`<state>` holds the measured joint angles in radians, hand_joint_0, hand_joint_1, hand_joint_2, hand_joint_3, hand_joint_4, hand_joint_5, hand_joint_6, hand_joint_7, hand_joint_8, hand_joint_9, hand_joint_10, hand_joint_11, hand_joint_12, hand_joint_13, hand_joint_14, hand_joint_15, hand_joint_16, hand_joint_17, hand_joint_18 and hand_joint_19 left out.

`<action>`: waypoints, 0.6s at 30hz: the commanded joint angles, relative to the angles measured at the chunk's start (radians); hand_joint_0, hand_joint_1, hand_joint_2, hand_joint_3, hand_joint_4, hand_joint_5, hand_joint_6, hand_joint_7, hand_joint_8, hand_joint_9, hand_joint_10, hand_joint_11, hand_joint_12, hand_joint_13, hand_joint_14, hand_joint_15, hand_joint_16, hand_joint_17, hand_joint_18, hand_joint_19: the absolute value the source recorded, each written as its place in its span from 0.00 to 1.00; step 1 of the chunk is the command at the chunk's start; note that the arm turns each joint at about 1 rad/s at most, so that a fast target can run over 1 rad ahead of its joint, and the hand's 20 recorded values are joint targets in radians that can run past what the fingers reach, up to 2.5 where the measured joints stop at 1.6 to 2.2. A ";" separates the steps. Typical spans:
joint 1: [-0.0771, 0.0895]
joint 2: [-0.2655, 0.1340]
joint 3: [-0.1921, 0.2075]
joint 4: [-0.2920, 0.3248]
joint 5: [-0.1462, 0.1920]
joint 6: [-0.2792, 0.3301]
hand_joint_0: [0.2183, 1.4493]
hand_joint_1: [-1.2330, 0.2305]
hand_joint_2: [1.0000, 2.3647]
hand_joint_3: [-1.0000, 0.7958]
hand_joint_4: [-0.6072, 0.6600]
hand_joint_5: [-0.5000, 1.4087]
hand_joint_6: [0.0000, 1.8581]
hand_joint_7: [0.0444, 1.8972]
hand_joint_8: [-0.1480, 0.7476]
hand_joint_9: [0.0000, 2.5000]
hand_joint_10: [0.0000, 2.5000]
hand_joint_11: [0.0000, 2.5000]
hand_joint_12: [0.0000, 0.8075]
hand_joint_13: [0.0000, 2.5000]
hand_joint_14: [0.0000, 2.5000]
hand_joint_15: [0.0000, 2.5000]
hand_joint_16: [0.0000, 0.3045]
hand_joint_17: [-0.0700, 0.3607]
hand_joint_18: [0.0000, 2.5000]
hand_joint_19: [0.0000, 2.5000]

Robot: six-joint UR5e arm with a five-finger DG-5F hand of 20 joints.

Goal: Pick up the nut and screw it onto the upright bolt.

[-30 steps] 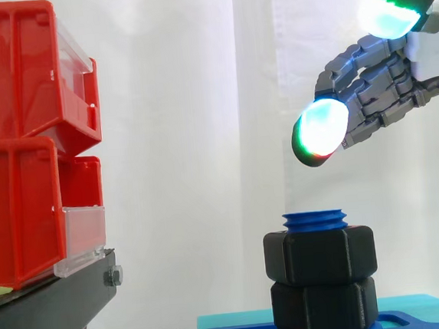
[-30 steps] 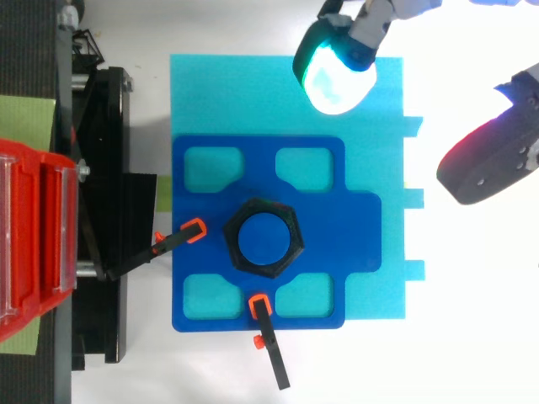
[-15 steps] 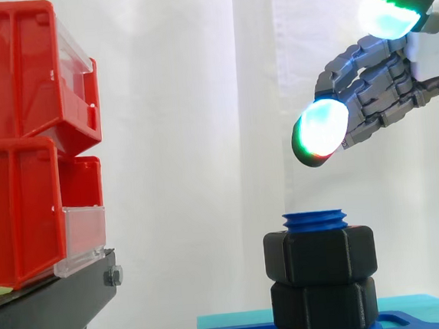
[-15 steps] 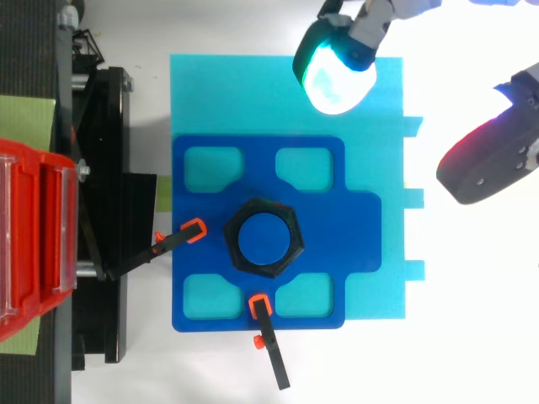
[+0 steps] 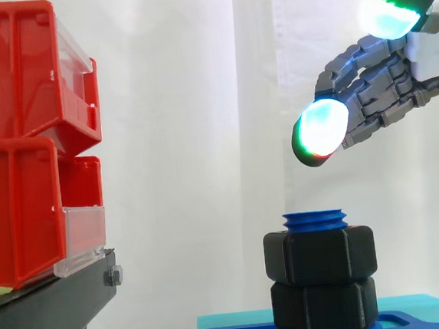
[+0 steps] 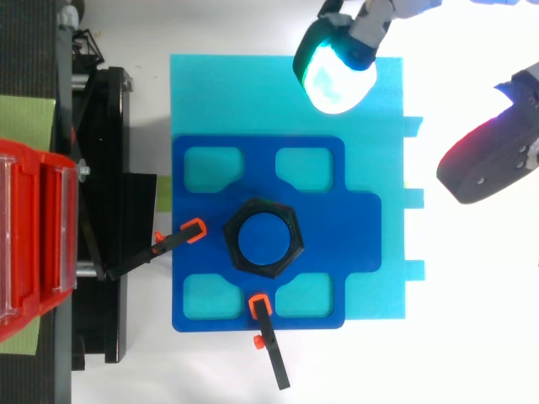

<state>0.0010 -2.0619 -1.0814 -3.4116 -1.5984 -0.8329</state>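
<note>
Hand point(image 5: 381, 81) hovers up right, fingers loose, empty; black nut point(image 5: 320, 254) sits on the blue bolt point(image 5: 314, 219), cyan mat point(image 6: 370, 101) below, white curtain point(image 5: 201, 135) behind, red bins point(image 5: 26, 150) left.

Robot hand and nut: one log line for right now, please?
robot hand: open, empty, above-right of nut, not touching | nut: on upright bolt, bolt tip showing | lower nut: beneath it

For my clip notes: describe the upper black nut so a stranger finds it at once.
On the dark blue plate stands an upright blue bolt. The upper nut, black and hexagonal, sits just under the bolt's threaded tip, stacked on a similar lower hexagon.
</note>
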 commanded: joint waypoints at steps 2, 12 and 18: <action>0.001 0.000 0.000 0.000 0.000 0.000 0.20 0.65 0.00 0.28 0.55 0.12 0.27 0.36 0.36 0.00 0.00 0.00 0.41 0.00 0.00 0.00 0.15 0.40 0.00 0.00; 0.001 0.000 0.000 0.000 0.000 0.000 0.20 0.64 0.00 0.28 0.56 0.12 0.27 0.36 0.36 0.00 0.00 0.00 0.41 0.00 0.00 0.00 0.15 0.40 0.00 0.00; -0.001 0.000 0.000 0.000 0.000 0.000 0.20 0.64 0.00 0.28 0.56 0.12 0.27 0.36 0.36 0.00 0.00 0.00 0.41 0.00 0.00 0.00 0.15 0.40 0.00 0.00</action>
<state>0.0010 -2.0622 -1.0814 -3.4116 -1.5984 -0.8329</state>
